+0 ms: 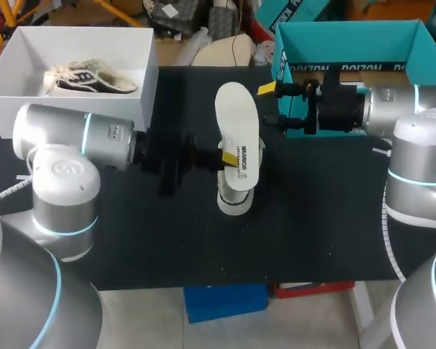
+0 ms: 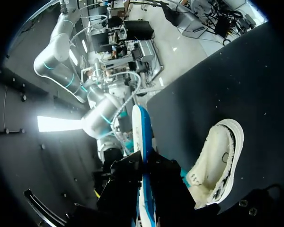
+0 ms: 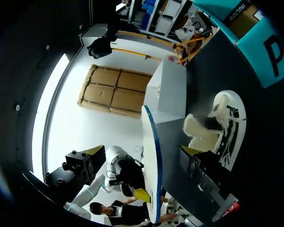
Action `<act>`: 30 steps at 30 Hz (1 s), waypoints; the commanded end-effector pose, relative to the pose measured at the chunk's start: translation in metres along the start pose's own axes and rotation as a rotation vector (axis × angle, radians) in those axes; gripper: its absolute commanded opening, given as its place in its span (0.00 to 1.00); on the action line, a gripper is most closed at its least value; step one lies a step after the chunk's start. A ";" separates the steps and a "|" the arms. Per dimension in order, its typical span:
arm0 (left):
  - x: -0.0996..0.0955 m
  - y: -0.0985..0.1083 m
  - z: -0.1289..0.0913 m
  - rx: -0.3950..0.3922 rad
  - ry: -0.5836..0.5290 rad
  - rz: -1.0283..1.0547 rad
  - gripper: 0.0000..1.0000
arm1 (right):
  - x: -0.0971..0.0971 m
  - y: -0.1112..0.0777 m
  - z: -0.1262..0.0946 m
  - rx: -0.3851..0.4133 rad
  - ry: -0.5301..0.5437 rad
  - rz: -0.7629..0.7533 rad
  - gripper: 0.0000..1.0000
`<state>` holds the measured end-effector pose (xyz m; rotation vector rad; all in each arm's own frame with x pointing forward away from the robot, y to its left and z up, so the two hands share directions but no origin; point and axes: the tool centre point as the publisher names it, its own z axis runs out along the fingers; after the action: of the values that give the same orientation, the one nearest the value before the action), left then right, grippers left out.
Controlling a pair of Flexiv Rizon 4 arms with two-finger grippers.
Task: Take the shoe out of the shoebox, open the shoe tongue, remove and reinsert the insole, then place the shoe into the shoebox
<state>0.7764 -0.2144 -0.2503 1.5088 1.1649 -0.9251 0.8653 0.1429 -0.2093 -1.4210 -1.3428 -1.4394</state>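
The left jaws clench the insole just above the shoe on the tabletop while the right jaws stand released with its edge between them, so an off-centre regrasp could twist it loose or tip the shoe.

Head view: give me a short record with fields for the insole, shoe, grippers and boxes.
insole: white foam insole, held above the table
shoe: white sneaker on black table, below insole
left gripper: shut on insole
right gripper: open, beside insole
boxes: white cardboard box holding black-and-white sneaker; teal cardboard box behind right gripper
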 end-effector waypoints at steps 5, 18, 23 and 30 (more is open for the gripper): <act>0.009 0.012 0.009 0.077 -0.012 -0.005 0.00 | 0.000 -0.001 0.002 -0.004 -0.001 0.000 1.00; 0.008 0.013 0.009 0.081 -0.013 0.000 0.00 | -0.001 -0.002 -0.003 0.004 0.024 -0.004 1.00; 0.008 0.013 0.009 0.081 -0.013 0.000 0.00 | -0.010 -0.006 -0.011 0.085 0.080 -0.018 1.00; 0.008 0.013 0.009 0.081 -0.013 0.000 0.00 | -0.016 -0.009 -0.012 0.210 0.098 -0.034 1.00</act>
<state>0.7908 -0.2214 -0.2570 1.5615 1.1281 -0.9947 0.8475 0.1315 -0.2220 -1.2269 -1.3799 -1.3896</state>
